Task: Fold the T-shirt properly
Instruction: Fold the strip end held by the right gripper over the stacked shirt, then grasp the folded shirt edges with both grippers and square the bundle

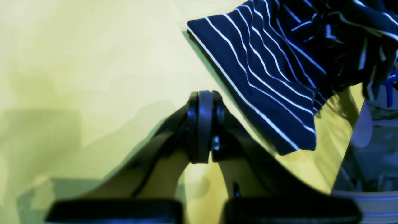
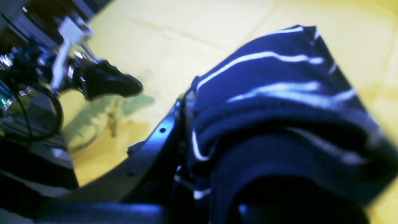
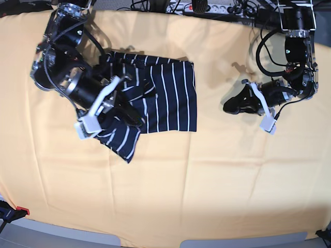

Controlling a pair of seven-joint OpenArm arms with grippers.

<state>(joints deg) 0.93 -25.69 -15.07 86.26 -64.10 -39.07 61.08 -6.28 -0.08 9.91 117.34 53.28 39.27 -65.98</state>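
Observation:
The dark navy T-shirt [image 3: 168, 98] with thin white stripes lies partly folded on the yellow-orange cloth, left of centre in the base view. My right gripper [image 3: 129, 118] is shut on a bunched part of it at its lower left, and a flap hangs down below the grip. In the right wrist view the striped T-shirt [image 2: 279, 102] is draped over the right gripper [image 2: 186, 130]. My left gripper [image 3: 231, 107] is shut and holds nothing, well to the right of the shirt. The left wrist view has the left gripper [image 1: 203, 124] with jaws pressed together and the T-shirt [image 1: 264, 81] beyond it.
The yellow-orange cloth [image 3: 207, 181] covers the whole table. Cables and a power strip [image 3: 207, 7] run along the back edge. A red clamp [image 3: 19, 211] sits at the front left corner. The left gripper [image 2: 108, 82] also appears in the right wrist view.

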